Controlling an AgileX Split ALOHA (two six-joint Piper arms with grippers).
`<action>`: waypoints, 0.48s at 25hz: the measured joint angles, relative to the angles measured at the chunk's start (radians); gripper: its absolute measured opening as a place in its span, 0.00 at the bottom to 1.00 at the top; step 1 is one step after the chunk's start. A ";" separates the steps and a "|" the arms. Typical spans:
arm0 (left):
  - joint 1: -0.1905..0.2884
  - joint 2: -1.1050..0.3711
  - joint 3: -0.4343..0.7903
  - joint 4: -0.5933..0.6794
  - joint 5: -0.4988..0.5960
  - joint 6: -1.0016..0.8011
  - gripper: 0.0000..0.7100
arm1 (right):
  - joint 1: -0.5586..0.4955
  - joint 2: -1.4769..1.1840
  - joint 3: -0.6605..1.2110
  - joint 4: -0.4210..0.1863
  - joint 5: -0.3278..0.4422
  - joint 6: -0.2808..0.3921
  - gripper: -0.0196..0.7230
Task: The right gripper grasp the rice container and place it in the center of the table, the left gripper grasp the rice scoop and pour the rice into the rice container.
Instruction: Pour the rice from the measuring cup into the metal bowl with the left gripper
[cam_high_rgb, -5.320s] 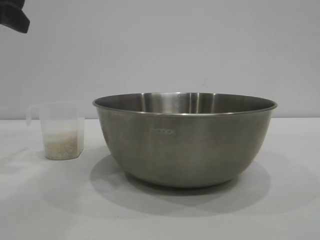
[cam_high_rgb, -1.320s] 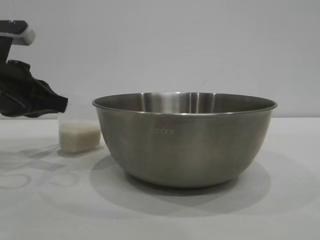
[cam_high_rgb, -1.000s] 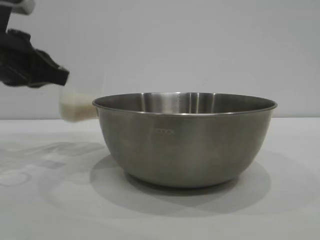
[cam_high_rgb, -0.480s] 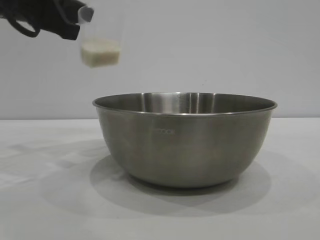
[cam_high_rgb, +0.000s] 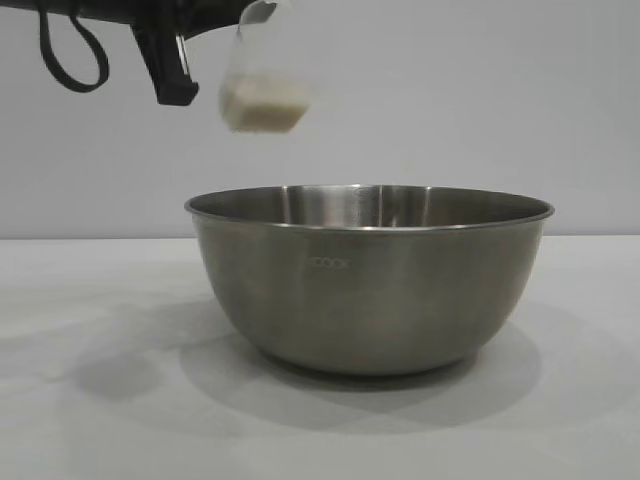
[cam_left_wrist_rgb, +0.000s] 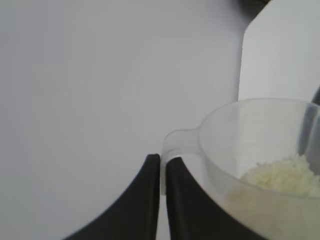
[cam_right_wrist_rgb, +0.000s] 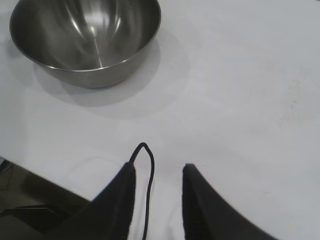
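Counter (cam_high_rgb: 90, 400): plain white; carries the bowl alone.
Bowl (cam_high_rgb: 369, 275): large steel, standing upright mid-counter. The exterior view shows faint small lettering on its side, too dim to read. The right wrist view looks into it (cam_right_wrist_rgb: 85, 37), showing only bare metal.
Left gripper (cam_high_rgb: 180, 60): high at the exterior view's upper left, with a looped black cable (cam_high_rgb: 72, 55). In the left wrist view its fingers (cam_left_wrist_rgb: 142, 200) are pinched together on the scoop's handle.
Right gripper (cam_right_wrist_rgb: 159, 172): seen only in its own view, partly open, holding nothing, well apart from the bowl.
Scoop (cam_high_rgb: 262, 75): clear plastic, aloft above the bowl's left rim, slightly tilted.
Rice (cam_left_wrist_rgb: 282, 175): off-white heap inside the scoop.
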 joint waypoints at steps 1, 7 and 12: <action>-0.002 0.000 0.000 0.013 0.000 0.031 0.00 | 0.000 0.000 0.000 0.000 0.000 0.000 0.33; -0.004 0.000 0.000 0.140 0.000 0.298 0.00 | 0.000 0.000 0.000 0.000 0.000 0.000 0.33; -0.004 0.000 0.000 0.222 0.000 0.445 0.00 | 0.000 0.000 0.000 0.000 0.000 0.000 0.33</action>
